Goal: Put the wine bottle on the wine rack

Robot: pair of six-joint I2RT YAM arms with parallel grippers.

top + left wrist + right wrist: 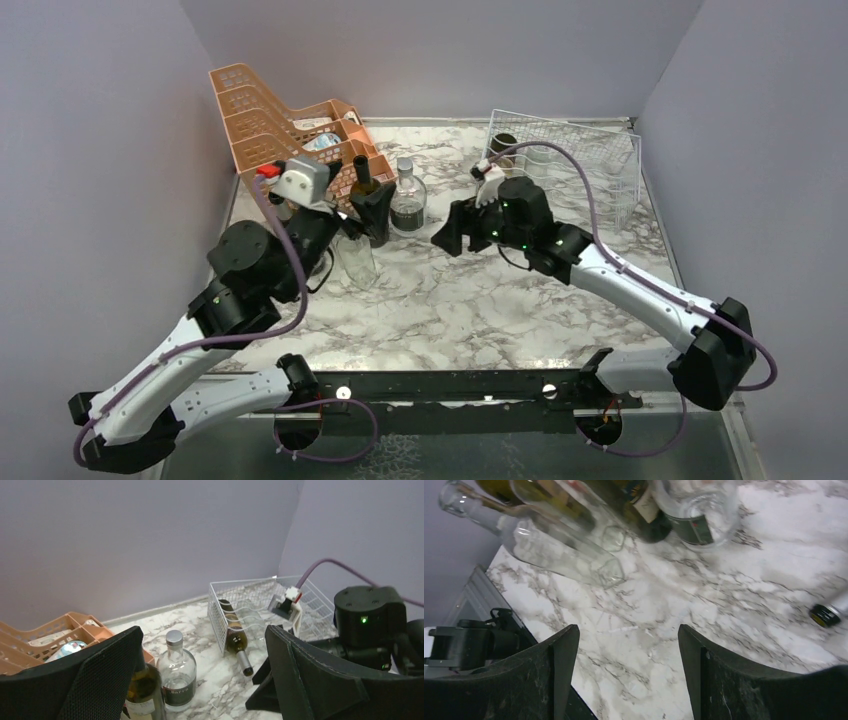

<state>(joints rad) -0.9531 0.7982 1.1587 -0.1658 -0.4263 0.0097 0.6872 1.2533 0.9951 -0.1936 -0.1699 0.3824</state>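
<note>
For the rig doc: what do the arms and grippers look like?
Left arm and right arm: white link shells, black joints, a purple cable along each. Left gripper and right gripper: black, broad wedge fingers. Green lights on the right wrist.

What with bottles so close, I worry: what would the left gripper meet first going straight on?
Likely the back wall; the left gripper would pass over the bottles.

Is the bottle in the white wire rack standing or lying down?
Lying down: the yellowish glass bottle rests sideways in the white wire rack, neck poking out.
</note>
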